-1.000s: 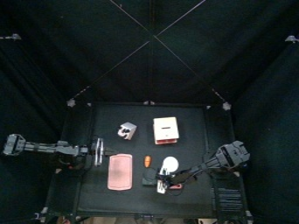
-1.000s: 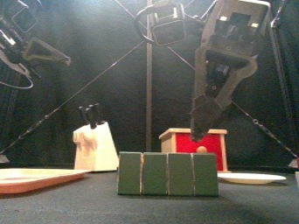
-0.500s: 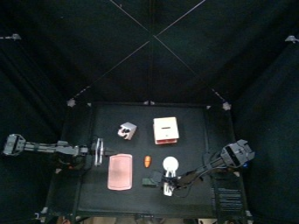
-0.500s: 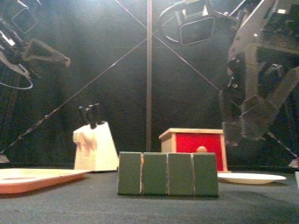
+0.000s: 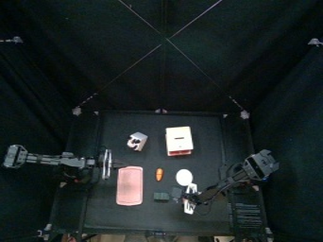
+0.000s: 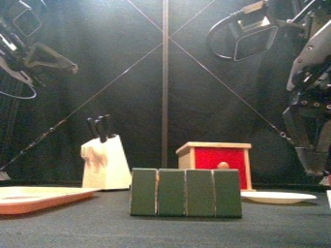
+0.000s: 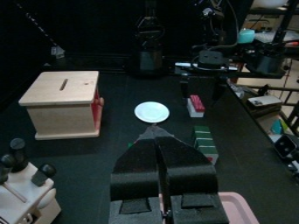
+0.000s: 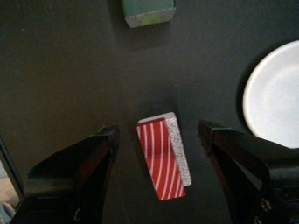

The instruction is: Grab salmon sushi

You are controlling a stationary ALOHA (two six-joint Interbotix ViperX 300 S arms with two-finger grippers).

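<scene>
The salmon sushi is a small red-and-white striped piece on the black table, under my right gripper. My right gripper hangs open near the table's front right, right over the sushi. In the right wrist view its open jaws straddle the red-and-white striped piece without touching it. My left gripper rests at the table's left edge, shut and empty. In the left wrist view the sushi shows beyond the green block.
A knife block and a red-and-wood box stand at the back. A green block lies near the front edge, large in the front view. The right arm hangs at the far right.
The right arm has swung toward the table's right and front edge, away from the middle. The left arm has not moved.
</scene>
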